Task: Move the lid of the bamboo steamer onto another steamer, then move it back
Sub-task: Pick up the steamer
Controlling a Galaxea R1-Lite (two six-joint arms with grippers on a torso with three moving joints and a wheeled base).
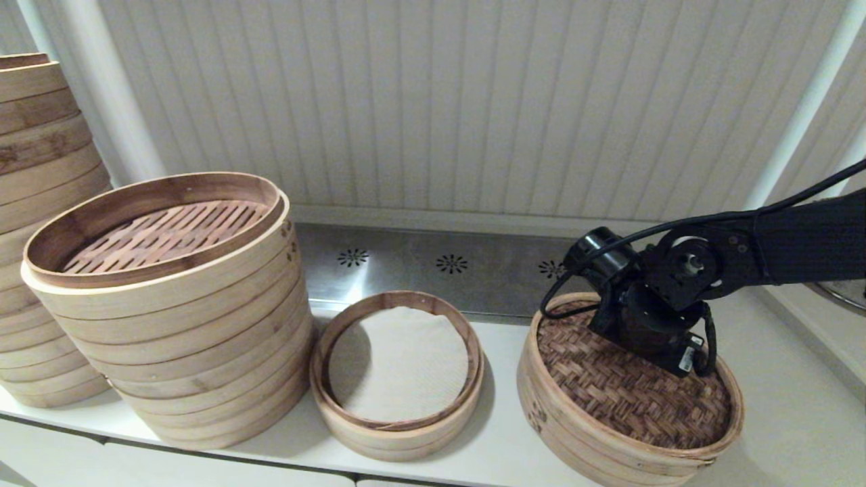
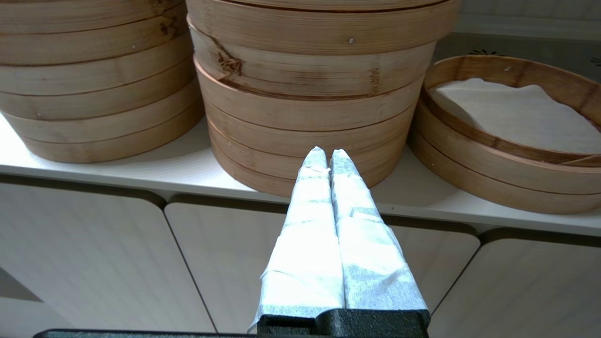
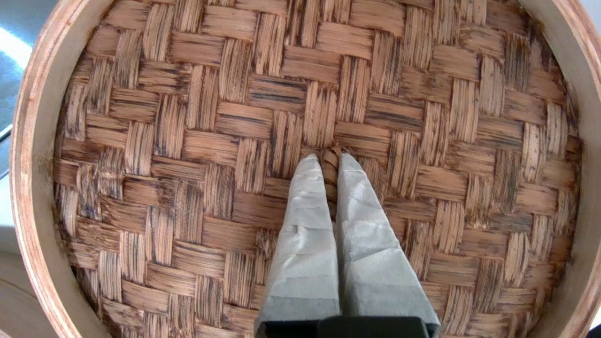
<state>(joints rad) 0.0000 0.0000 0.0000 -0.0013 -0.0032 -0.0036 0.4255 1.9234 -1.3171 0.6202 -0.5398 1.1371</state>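
- The bamboo steamer lid (image 1: 636,385) sits woven side up on a pale basket at the right end of the worktop (image 1: 504,433), slightly tilted toward the front as the head view shows it.
- At the middle of the weave, the right pincer (image 3: 328,159) is closed narrow on a small knot of bamboo strip (image 3: 330,157); its wrapped fingers (image 3: 307,197) pinch it from both sides.
- To do this step well, I judge the hold should be kept firm on that small knot and the lift made straight up, so the hoop rim clears its basket without catching.
- The lid is round, so it has no long axis; its flat face points up, and it ought to stay level in transit.
- Another steamer (image 1: 396,375), with its white liner (image 1: 399,362), stands open just left of the lid, beside a tall stack of tiers (image 1: 176,311).
- The left pincer (image 2: 328,157) is held nearly level in front of the worktop, fingers pressed together, idle.
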